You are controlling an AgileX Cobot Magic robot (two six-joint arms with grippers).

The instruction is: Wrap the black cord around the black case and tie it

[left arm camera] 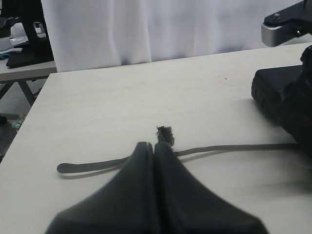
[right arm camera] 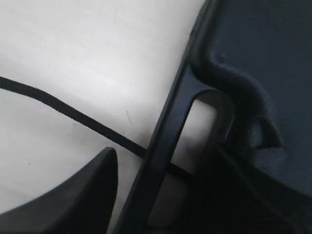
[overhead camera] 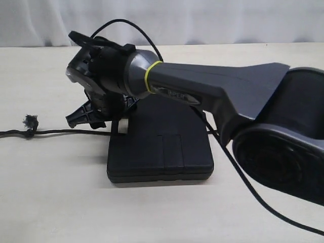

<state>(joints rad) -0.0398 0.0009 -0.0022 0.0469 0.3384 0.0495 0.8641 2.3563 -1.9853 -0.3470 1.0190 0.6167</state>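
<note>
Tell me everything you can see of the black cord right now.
The black cord is a thin, matte, braided-looking string lying slack and flat on the pale table. Near one end sits a knot with a frayed tuft; a tail continues past it. The long part runs straight to the black case and passes under its handle bar, beside the open right hand. The shut left hand points toward the tuft, not visibly gripping it.
</note>
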